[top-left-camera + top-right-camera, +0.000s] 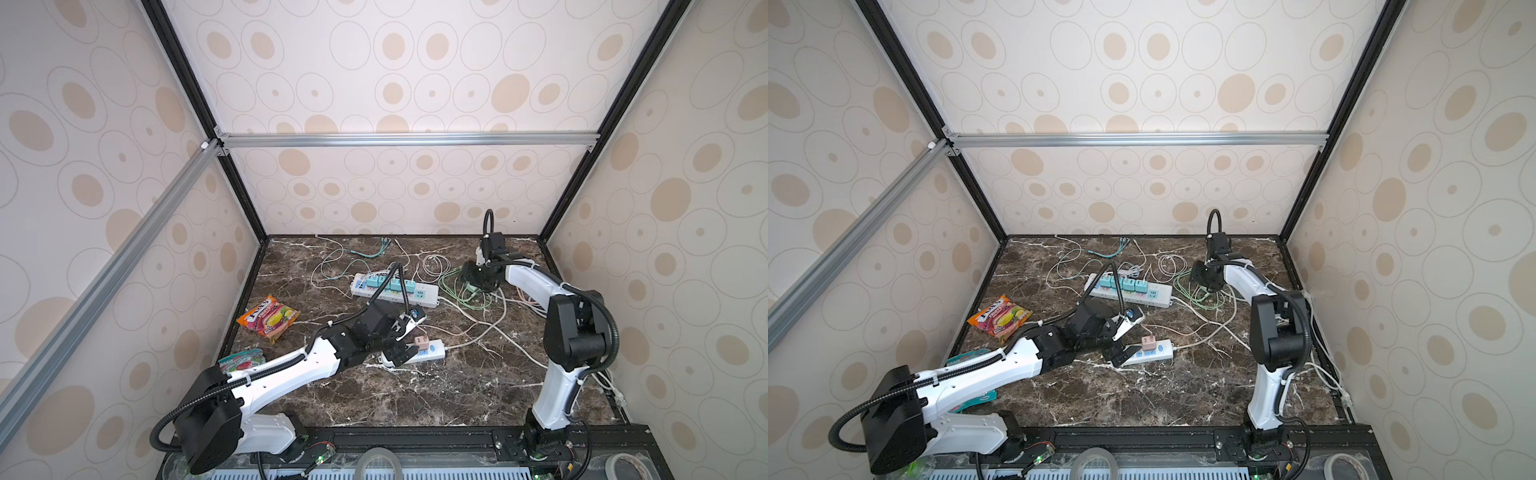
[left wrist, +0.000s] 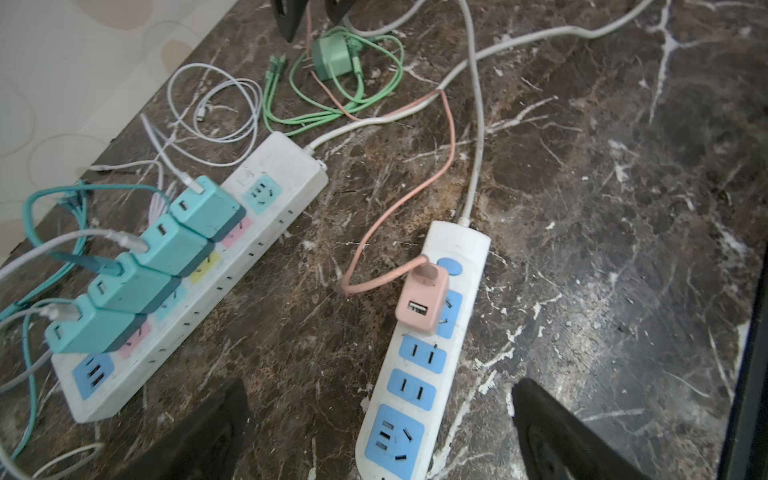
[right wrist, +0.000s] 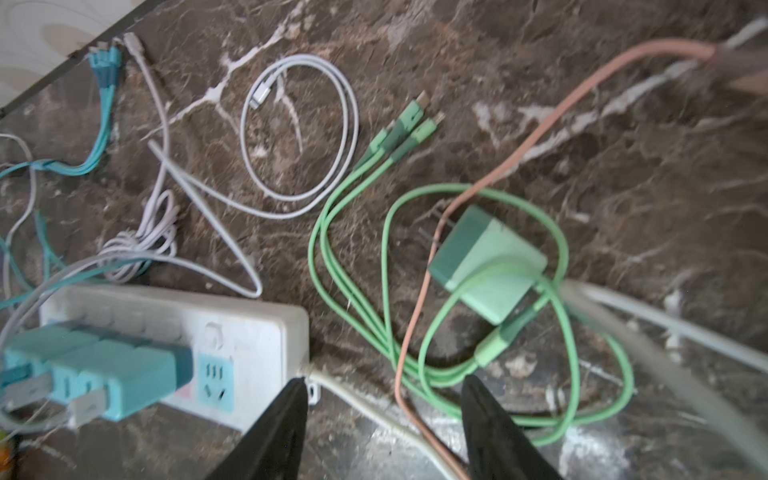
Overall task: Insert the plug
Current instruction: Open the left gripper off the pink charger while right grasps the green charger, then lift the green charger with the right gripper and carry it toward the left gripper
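Starting at the left of the table [image 1: 415, 395], two snack packets [image 1: 268, 318] are lying out of the way. Next, your left gripper [image 1: 406, 336] is hovering over the short power strip [image 2: 461, 245], jaws spread wide and pinching nothing. That strip is carrying one pink charger [image 2: 422, 307] and showing three free sockets.

Behind it, the long power strip [image 2: 282, 166] is carrying four teal chargers [image 2: 208, 208] in a row, and one socket is sitting free at its end towards the right arm.

Further right, the one green charger [image 3: 490, 266], the plug you are after, is lying loose on the table inside its own looped green cable, plugged into nothing. Its long axis is lying flat, with the prongs pointing away from the cable end.

Your right gripper [image 3: 384, 384] is hanging just short of it, jaws partly spread and empty. The charger is sitting ahead of the fingertips, not between them, and a pink cable is crossing just beside it. The right arm is clearly the nearer one, so the reach is probably falling to it, and the jaws are probably needing to close across the charger's narrow sides.
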`<state>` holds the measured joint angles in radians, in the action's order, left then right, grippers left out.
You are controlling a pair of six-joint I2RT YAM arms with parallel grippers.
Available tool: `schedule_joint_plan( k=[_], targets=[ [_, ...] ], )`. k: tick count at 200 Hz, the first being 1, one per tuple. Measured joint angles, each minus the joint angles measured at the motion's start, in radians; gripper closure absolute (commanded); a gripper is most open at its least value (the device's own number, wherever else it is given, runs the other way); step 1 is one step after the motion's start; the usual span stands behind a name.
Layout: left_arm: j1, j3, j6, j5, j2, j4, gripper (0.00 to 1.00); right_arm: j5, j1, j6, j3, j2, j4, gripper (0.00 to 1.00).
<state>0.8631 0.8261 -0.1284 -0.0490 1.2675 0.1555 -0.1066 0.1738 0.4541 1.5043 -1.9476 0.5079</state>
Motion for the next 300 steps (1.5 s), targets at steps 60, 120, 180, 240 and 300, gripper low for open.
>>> schedule_joint_plan(
  k=[60, 120, 180, 240, 300],
  targets=[
    [-0.025, -0.068, 0.132, 0.131, -0.036, -0.149, 0.02, 0.082, -0.002, -0.154, 0.257, -0.208, 0.154, 0.28],
    [-0.032, -0.068, 0.156, 0.153, -0.029, -0.173, 0.02, 0.137, -0.004, -0.409, 0.315, -0.273, 0.269, 0.29],
    [-0.032, -0.068, 0.159, 0.152, -0.012, -0.177, 0.02, 0.121, -0.034, -0.619, 0.315, -0.286, 0.339, 0.33],
    [-0.032, -0.068, 0.160, 0.145, 0.006, -0.177, 0.02, 0.140, -0.034, -0.706, 0.359, -0.341, 0.370, 0.55],
    [-0.033, -0.068, 0.166, 0.147, 0.007, -0.179, 0.02, 0.257, -0.032, -0.745, 0.198, -0.204, 0.315, 0.72]
  ],
)
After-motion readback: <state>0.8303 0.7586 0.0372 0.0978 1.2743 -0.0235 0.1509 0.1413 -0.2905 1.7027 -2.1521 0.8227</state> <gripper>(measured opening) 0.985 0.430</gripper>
